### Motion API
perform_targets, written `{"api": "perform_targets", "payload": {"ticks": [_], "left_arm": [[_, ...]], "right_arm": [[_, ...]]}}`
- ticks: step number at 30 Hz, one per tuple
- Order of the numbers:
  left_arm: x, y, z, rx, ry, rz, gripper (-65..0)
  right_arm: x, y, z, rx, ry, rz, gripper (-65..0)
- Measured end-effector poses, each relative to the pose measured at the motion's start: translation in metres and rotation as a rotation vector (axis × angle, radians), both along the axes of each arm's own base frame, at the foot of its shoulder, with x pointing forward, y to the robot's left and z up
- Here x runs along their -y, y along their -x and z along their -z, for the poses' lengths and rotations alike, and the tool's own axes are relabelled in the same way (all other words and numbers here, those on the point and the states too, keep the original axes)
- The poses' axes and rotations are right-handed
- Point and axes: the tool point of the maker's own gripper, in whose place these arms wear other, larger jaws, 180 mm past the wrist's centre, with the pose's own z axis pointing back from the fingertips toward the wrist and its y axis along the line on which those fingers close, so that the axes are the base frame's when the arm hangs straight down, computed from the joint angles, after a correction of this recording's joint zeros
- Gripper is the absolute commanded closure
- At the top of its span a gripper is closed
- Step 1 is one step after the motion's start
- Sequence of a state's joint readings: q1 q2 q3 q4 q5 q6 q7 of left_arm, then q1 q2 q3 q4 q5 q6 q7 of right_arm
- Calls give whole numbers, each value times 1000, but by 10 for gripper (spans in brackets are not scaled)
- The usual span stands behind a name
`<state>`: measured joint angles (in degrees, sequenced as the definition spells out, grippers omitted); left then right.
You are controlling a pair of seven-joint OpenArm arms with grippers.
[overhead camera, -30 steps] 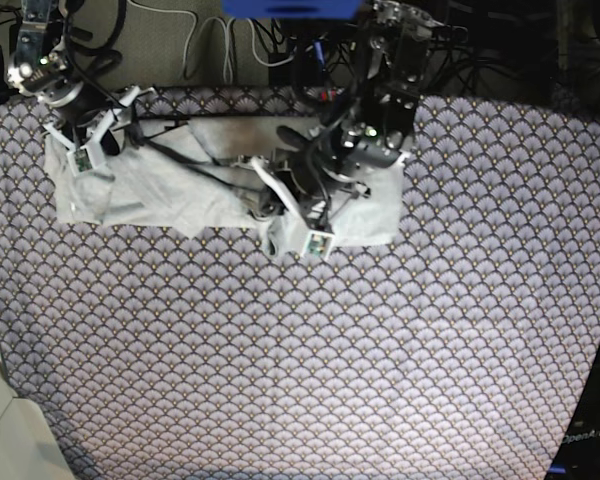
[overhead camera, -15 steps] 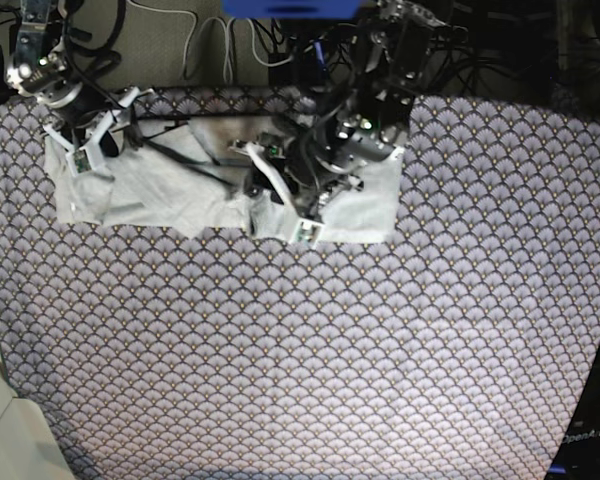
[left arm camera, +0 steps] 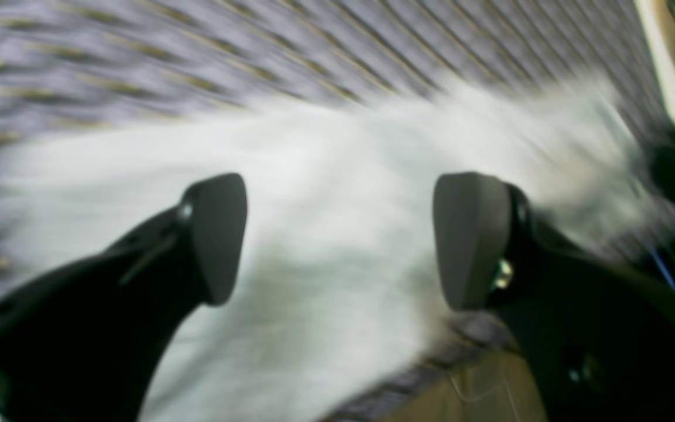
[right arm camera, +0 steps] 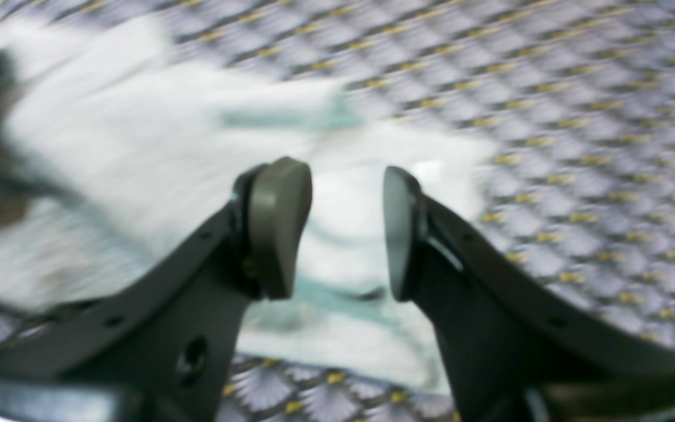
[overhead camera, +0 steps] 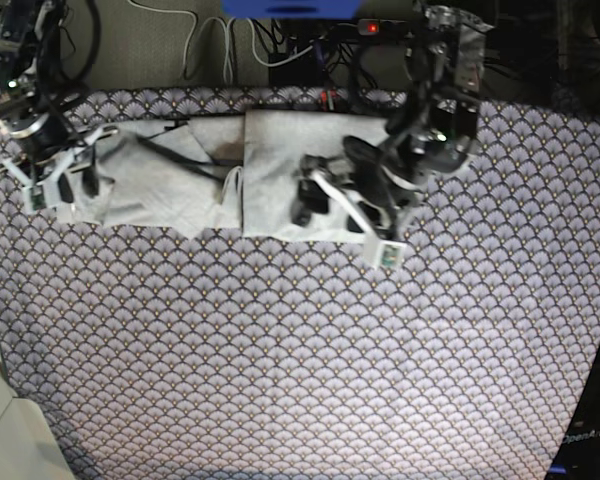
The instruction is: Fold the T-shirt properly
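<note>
The light grey T-shirt [overhead camera: 270,170] lies along the far edge of the table, with a flat rectangular panel as its right part and rumpled folds to the left. My left gripper [overhead camera: 308,203] hovers over that panel. In the left wrist view it [left arm camera: 337,240] is wide open and empty above the blurred shirt [left arm camera: 337,176]. My right gripper [overhead camera: 75,187] is over the shirt's left end. In the right wrist view it [right arm camera: 346,228] is open with nothing between the pads, above the shirt's edge [right arm camera: 138,146].
The scallop-patterned purple-grey tablecloth [overhead camera: 300,350] covers the whole table in front of the shirt. Cables and arm bases [overhead camera: 210,40] crowd the far edge. A pale surface [overhead camera: 0,420] borders the table at the lower left.
The left arm has swung right and the right arm left and down. The shirt's right part, bunched under the left gripper before, now lies as a flat panel.
</note>
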<state>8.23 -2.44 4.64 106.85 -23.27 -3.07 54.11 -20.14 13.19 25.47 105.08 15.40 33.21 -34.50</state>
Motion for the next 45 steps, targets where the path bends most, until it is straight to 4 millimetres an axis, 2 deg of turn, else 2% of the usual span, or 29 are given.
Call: {"api": "perform_targets", "payload": {"ticks": [3,5,7,9,11,13,16,21,28,31,36,39,42,45], "left_arm": [[-24,-1,23,-56,-32,-43,-485],[-30,5,41,-115,-51,-49,-485],[-32,7,47,-130,-56,-50,-483],[-31,6,51,-136,-54,-49,-453],[-28,7,53,-146,-47,-48,-390],[-27,7,52,-145,-43,-43,-323],[-26,6,51,-139,-44,-38,-262],[-26,0,46,-124,-44,-40,-251],[-26,1,47,-128,-45,-39,-251],[-26,-1,46,-123,-44,-38,-251],[-26,-4,44,-118,-44,-39,-251],[-24,-4,44,-117,-41,-35,-251],[-24,-3,44,-117,-42,-35,-251],[-24,-4,44,-117,-41,-36,-251]], "right_arm": [[15,-7,-11,41,5,46,-257],[28,-12,-14,55,8,84,-257],[35,-14,-8,43,-3,105,-257],[41,-12,6,-6,-29,134,-257],[53,-9,22,-75,-34,168,-257],[56,-11,32,-108,-45,146,-257],[61,-13,41,-125,-88,143,-257],[77,-4,53,-186,-102,206,-257],[77,3,60,-251,-99,210,-252],[81,-1,55,-236,-95,218,-251],[110,-6,31,-230,-21,253,-256],[110,-8,15,-239,18,243,-260],[109,-13,-3,-240,57,244,-309],[112,-11,-6,-256,46,272,-339]]}}
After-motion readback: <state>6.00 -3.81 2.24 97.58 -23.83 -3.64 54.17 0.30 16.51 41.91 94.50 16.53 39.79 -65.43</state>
